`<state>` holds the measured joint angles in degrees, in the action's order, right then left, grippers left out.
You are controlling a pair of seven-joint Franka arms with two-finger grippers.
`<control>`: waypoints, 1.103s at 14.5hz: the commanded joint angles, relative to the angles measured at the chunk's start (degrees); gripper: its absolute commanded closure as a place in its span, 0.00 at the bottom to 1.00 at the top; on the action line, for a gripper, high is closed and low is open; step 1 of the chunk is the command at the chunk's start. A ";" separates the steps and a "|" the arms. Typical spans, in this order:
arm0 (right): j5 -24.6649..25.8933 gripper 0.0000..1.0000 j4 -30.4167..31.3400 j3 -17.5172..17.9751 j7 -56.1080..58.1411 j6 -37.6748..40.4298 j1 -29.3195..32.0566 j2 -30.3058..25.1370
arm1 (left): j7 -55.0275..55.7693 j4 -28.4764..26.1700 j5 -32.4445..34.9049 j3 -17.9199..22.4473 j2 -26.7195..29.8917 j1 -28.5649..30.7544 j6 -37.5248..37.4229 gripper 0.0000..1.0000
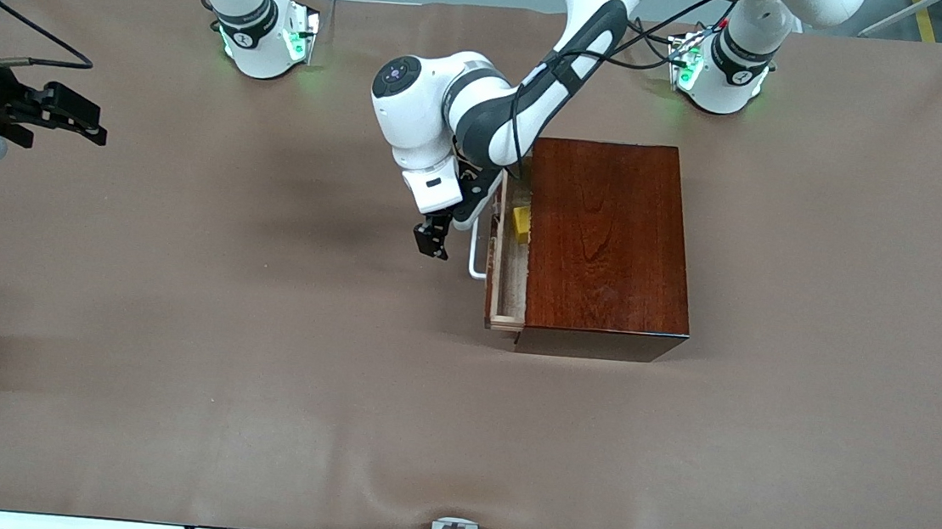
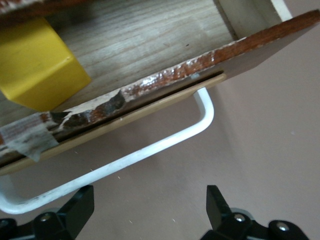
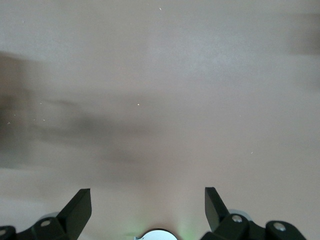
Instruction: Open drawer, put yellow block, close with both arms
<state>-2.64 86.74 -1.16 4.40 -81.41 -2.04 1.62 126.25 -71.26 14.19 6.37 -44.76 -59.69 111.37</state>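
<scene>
the bench (image 1: 270,417) is covered in a plain brown sheet, bare across the stretch nearest the front camera; farther up stands the dark mahogany box (image 1: 605,238), toward the left arm's end, with its front turned toward the right arm's end; the drawer (image 1: 508,285) is pulled out only a short way, showing a narrow strip of pale wood floor; its reddish-brown front is chipped along the top edge in the left wrist view, with a scrap of tape stuck to it; the white handle (image 1: 478,257) juts from that front over the brown sheet; the yellow block (image 1: 521,224) lies in the drawer, on its floor, in the part farther from the front camera, close to the edge of the box top; the left hand (image 1: 432,241) hangs just in front of the drawer, beside the handle and not touching it, its fingers (image 2: 75,207) spread wide and empty; the left arm reaches down over the box from its base at the top of the front view; the right hand (image 1: 74,121) waits well apart from the box, over the bench at the right arm's end, its fingers (image 3: 77,210) spread wide with nothing between them, only bare brown sheet below.
</scene>
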 commanded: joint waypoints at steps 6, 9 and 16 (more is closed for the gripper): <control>0.88 0.00 1.85 0.90 1.14 -1.29 1.60 -2.06 | 0.14 -1.51 1.98 -0.31 1.43 1.41 -10.20 0.00; 0.88 0.00 1.85 0.90 1.14 -1.29 2.13 -2.06 | 0.58 -1.51 1.89 -0.31 1.43 2.12 -11.35 0.00; 0.97 0.00 1.76 0.81 1.14 -1.82 2.39 -2.15 | -5.28 -0.90 1.71 -1.01 1.42 2.21 -8.73 0.00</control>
<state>-2.51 86.86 -1.25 4.78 -82.62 -0.94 1.36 124.55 -71.35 14.28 6.24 -44.75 -57.70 102.66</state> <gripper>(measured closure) 0.000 0.000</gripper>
